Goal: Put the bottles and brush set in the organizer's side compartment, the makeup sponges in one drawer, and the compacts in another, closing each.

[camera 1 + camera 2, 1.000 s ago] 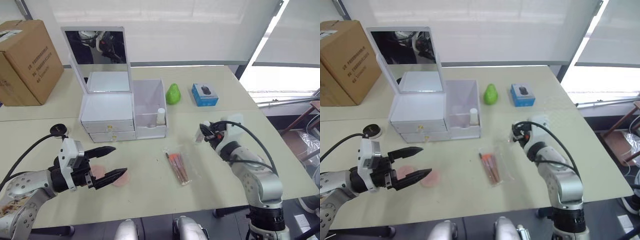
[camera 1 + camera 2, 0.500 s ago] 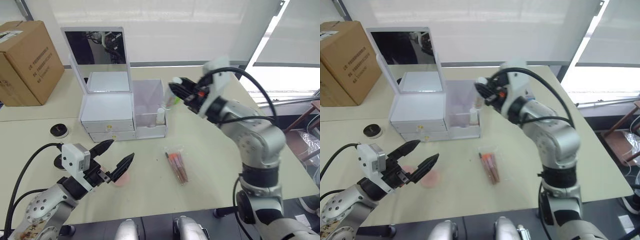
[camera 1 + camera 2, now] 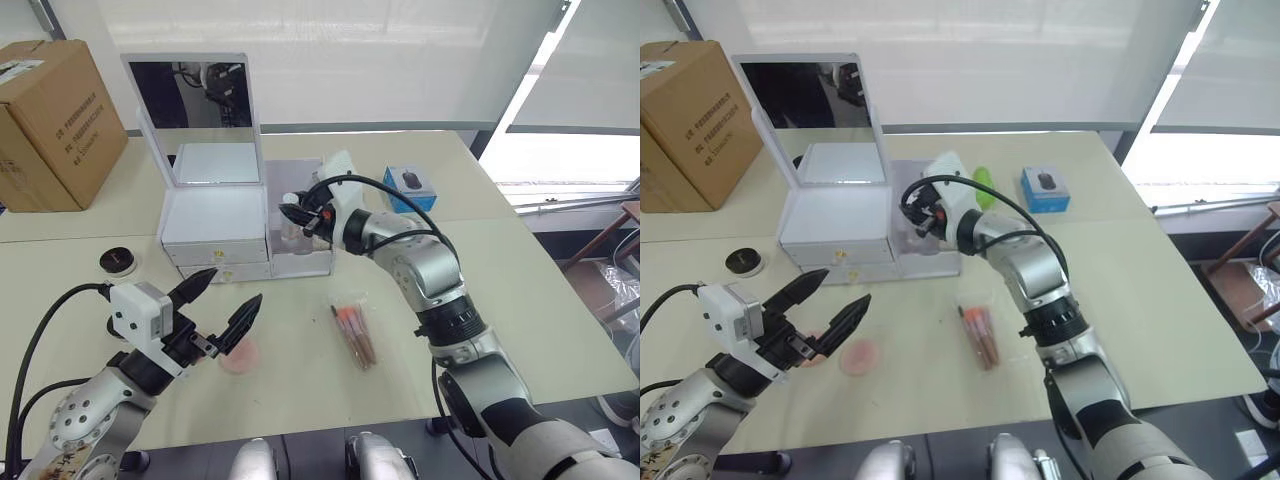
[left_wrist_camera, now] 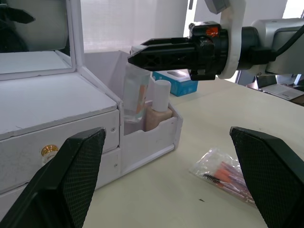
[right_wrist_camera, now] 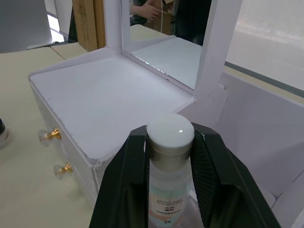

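My left gripper hovers with jaws spread wide and empty above a pink makeup sponge on the near table. At centre, the white organizer stands with both drawers shut. My right gripper clamps a clear bottle over the side compartment, beside a beige bottle. The brush set lies to the right, nearer.

Tables: two beige tables are standing pushed together, filling mid-frame.
Blinds: white blinds are glowing with daylight across the top.
Box: a cardboard box is sitting upper left.
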You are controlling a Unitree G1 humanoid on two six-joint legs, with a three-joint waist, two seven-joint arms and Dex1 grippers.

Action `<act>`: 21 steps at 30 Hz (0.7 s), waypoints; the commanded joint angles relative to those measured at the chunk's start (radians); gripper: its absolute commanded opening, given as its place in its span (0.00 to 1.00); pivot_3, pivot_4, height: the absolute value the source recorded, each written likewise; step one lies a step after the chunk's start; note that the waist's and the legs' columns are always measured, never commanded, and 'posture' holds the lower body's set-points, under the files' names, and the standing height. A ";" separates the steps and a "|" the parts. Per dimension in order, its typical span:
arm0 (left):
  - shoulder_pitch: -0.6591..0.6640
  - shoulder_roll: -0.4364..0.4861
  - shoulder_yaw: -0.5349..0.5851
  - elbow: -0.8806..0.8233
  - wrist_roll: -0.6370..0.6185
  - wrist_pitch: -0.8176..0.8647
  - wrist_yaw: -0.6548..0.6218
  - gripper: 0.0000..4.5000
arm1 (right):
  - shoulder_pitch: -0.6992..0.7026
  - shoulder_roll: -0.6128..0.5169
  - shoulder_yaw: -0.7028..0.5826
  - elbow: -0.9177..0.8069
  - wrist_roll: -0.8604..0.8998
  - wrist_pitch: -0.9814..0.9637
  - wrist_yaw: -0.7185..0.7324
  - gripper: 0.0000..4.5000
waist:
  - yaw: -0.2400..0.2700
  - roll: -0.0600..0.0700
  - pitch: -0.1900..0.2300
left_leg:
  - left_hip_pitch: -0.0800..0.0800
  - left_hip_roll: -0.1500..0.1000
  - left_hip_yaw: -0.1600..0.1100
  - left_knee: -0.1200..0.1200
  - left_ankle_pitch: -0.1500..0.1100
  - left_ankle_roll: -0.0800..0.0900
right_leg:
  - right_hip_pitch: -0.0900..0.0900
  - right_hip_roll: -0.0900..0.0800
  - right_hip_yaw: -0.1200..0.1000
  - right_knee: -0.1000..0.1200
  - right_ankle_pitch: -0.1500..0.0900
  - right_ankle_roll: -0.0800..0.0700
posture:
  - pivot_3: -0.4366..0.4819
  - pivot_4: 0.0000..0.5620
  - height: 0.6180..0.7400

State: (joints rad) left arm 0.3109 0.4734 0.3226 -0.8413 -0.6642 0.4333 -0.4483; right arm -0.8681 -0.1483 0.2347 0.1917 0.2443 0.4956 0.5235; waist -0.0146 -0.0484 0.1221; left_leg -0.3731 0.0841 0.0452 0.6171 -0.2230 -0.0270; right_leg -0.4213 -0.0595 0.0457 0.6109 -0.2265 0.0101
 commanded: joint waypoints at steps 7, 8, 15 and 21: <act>-0.045 0.023 -0.002 -0.039 0.002 -0.014 0.018 1.00 | -0.034 0.068 0.022 0.134 -0.095 -0.136 0.031 0.20 | -0.001 0.001 0.000 | 0.000 0.000 0.000 0.000 0.000 0.000 | 0.000 0.000 0.000 0.000 0.000 0.000 | 0.48 0.27 0.85; -0.048 0.025 -0.003 -0.036 0.002 -0.014 0.016 1.00 | -0.036 0.071 0.028 0.147 -0.105 -0.141 0.034 0.20 | 0.000 0.001 0.000 | 0.000 0.000 0.000 0.000 0.000 0.000 | 0.000 0.000 0.000 0.000 0.000 0.000 | 0.48 0.27 0.85; -0.069 0.043 0.006 -0.019 -0.010 -0.012 0.011 1.00 | -0.032 0.098 0.031 0.213 -0.151 -0.168 0.046 0.20 | -0.001 0.001 0.001 | 0.000 0.000 0.000 0.000 0.000 0.000 | 0.000 0.000 0.000 0.000 0.000 0.000 | 0.48 0.27 0.85; -0.091 0.058 0.009 -0.022 -0.027 0.008 0.025 1.00 | -0.045 0.114 -0.003 0.193 -0.141 -0.191 0.050 0.64 | -0.002 0.001 0.001 | 0.000 0.000 0.000 0.000 0.000 0.000 | 0.000 0.000 0.000 0.000 0.001 0.002 | 0.48 0.27 0.85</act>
State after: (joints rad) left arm 0.2332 0.5224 0.3177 -0.8395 -0.6726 0.4421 -0.4333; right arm -0.8744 -0.0469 0.2563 0.4301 0.0901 0.3328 0.5675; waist -0.0167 -0.0473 0.1229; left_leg -0.3729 0.0842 0.0448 0.6171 -0.2230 -0.0270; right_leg -0.4214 -0.0591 0.0455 0.6112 -0.2251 0.0124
